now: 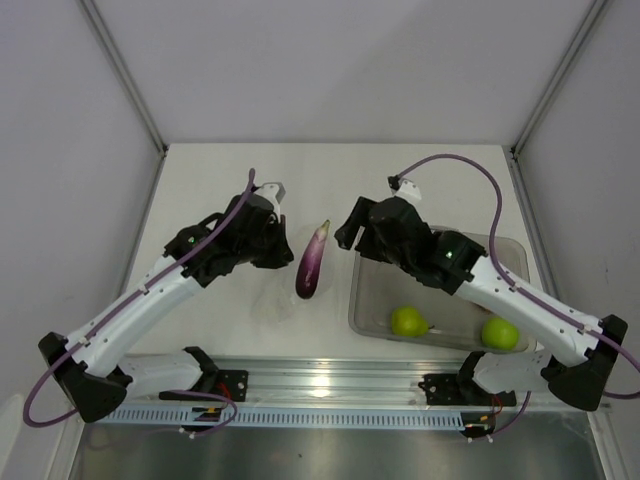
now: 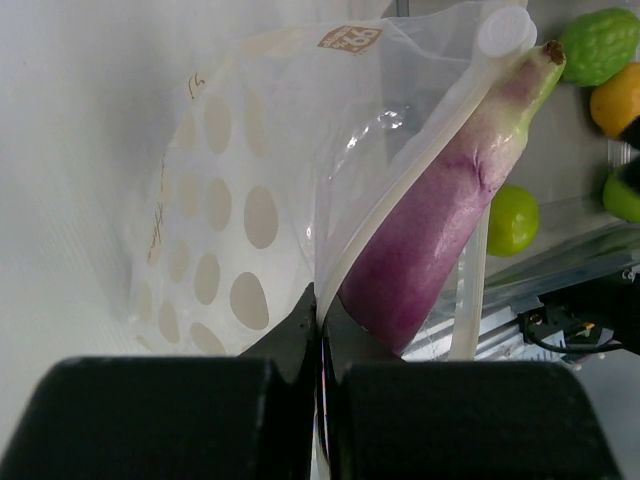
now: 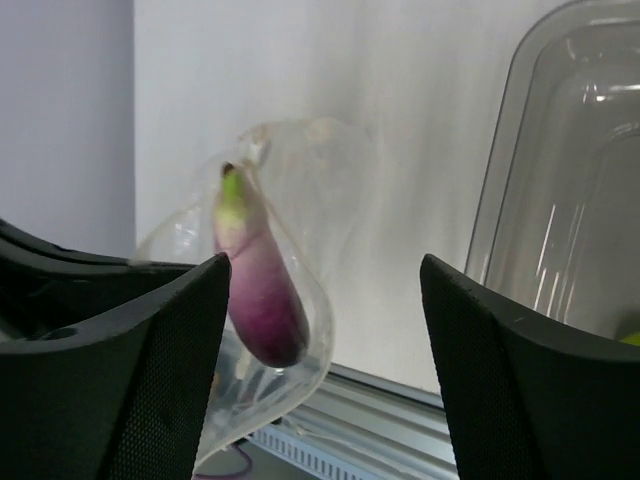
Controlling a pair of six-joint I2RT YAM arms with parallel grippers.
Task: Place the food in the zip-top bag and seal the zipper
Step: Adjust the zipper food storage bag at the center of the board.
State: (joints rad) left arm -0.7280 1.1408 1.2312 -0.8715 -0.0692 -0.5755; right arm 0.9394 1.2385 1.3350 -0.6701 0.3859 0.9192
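Note:
The zip-top bag (image 2: 220, 200), clear with pale dots, hangs from my left gripper over the table, and its mouth bulges open in the right wrist view (image 3: 300, 180). My left gripper (image 2: 320, 320) is shut on the bag's zipper strip (image 2: 400, 190) at the mouth edge. The purple eggplant (image 1: 311, 260) lies in the bag's mouth (image 2: 440, 230), stem end pointing away. My right gripper (image 3: 325, 290) is open and empty, just right of the eggplant (image 3: 255, 280). Two green fruits (image 1: 408, 321) (image 1: 500, 333) sit in the tub. The orange (image 2: 620, 100) shows at the edge of the left wrist view.
A rigid clear grey tub (image 1: 356, 300) stands right of the eggplant, under my right arm. An aluminium rail (image 1: 320, 385) runs along the near table edge. White walls close in the back and both sides.

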